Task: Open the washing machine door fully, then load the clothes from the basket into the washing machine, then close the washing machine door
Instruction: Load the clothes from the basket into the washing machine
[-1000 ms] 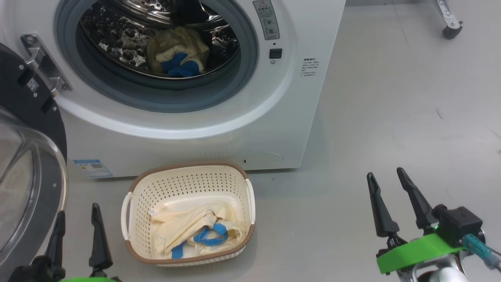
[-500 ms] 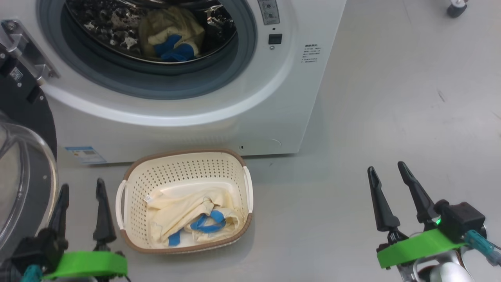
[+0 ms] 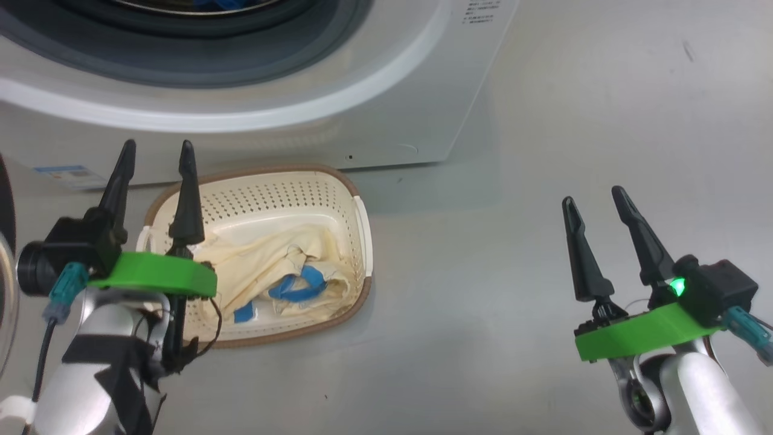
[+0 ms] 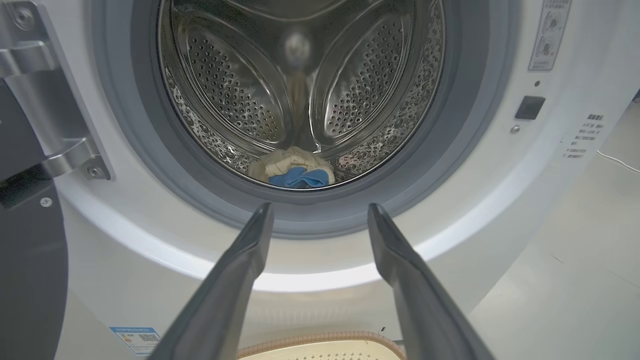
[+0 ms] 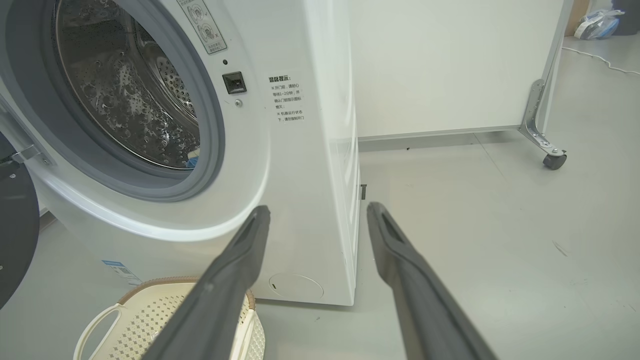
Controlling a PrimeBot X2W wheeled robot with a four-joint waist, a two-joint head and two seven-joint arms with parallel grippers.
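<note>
A: Claws, count and state?
B: You've got 2. Left claw point(image 3: 157, 145) by the basket point(image 3: 356, 223), right claw point(image 3: 592, 196) over the floor point(image 3: 543, 90). Both spread wide, nothing held.
A: Clothes?
B: 1 pile of clothes point(image 3: 284, 266) in the basket, 1 bundle point(image 4: 295, 172) in the washing machine point(image 3: 386, 109). The washing machine door point(image 4: 25, 280) stands open.
A: Writing?
B: 1 blue label point(image 3: 60, 175) and 1 Chinese notice point(image 5: 286, 99), too small to read.

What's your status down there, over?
Left pincer open by the basket, right pincer open off to the side, both empty. Clothes in basket, one bundle in the drum. Door open, nothing in the way.
</note>
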